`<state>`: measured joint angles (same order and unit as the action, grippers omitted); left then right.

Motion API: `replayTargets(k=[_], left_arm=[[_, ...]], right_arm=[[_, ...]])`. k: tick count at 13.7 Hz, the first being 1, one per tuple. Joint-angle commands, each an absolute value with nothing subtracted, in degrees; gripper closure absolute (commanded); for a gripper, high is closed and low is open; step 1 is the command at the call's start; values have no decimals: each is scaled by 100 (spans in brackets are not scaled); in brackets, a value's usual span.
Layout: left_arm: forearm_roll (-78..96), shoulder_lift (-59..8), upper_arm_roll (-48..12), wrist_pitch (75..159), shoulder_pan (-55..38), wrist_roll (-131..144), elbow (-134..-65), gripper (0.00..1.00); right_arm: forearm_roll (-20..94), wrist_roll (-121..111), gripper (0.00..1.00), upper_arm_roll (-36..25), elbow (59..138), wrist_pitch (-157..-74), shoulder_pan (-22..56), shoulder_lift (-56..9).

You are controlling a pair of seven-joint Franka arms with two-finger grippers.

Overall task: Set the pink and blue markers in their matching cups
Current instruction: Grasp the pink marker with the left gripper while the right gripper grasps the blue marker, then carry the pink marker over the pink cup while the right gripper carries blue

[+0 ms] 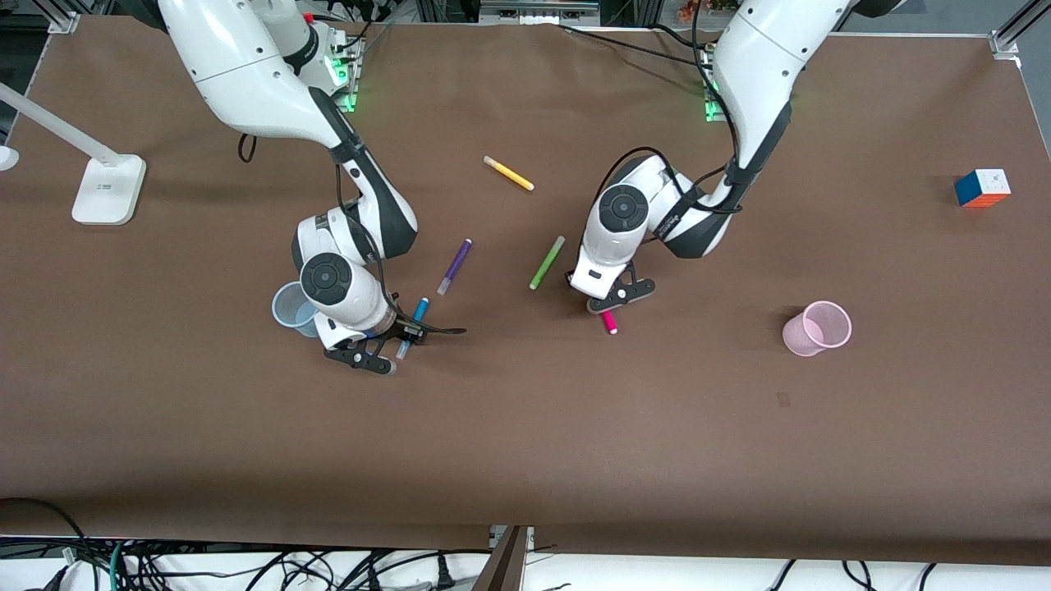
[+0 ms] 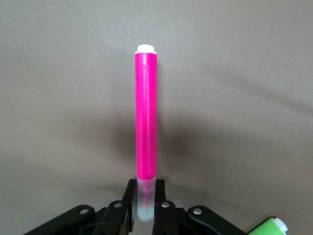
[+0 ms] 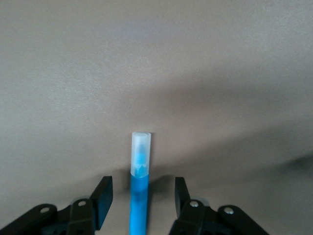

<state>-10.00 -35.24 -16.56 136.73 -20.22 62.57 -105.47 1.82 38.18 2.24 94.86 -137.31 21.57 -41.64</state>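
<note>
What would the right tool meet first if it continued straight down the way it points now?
Probably the blue marker: it lies between the open fingers of the right tool, with the brown table directly under it. Depth is hard to judge.

A green pen (image 1: pixel 547 262) is lying mid-table. A purple pen (image 1: pixel 454 266) is lying beside it toward the right arm's end, a yellow pen (image 1: pixel 508 173) farther from the camera, and a cube (image 1: pixel 982 188) is sitting well apart toward the left arm's end.
</note>
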Motion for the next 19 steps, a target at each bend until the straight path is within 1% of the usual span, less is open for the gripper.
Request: replayTargets(k=[1,3,4,5,6,7,8,9,12,14,16,19], left_arm=[[-1064,-3138,-1696,12591,-1697,5776,-10172,98],[-854,-3138,-1784,11668,-1539,5590,-9505,97],[-513,-3181,-1784,11150,-1442,5503,-9066,93],[-75,-3225,-1775,10710,-1241,5276,-8705,93],[365,-3260,-1758,10374,-1057,4908,-8458,93],[604,-3252,-1758,10127,-811,4635,-8333,93],[807,-3252,-1767,9864,-495,4440,-8219,93],[1148,-3252,-1767,9626,-179,4221,-8096,93],[1985,-3304,-1758,9352,648,3815,-7954,93],[2589,-3410,-1775,9334,1192,3719,-7945,93],[3232,-3576,-1758,9046,1677,3333,-7945,94],[3348,-3717,-1758,8843,2038,3156,-7884,94]], right_arm=[[255,3867,41,255,9466,-13737,2127,-4210],[255,3867,43,255,9466,-13781,2136,-4254],[264,3867,48,255,9457,-13790,2136,-4280],[264,3867,56,255,9457,-13799,2136,-4289],[264,3876,68,255,9457,-13799,2162,-4289],[272,3911,79,255,9448,-13808,2188,-4289],[264,4007,92,255,9440,-13816,2197,-4280],[264,4025,100,255,9439,-13834,2197,-4280],[255,3964,100,264,9387,-13825,2224,-4210],[185,3885,100,246,9395,-13685,2224,-3826],[28,3693,100,194,9395,-13230,2224,-3386],[-588,3043,100,-201,9431,-12193,2197,-2779]])
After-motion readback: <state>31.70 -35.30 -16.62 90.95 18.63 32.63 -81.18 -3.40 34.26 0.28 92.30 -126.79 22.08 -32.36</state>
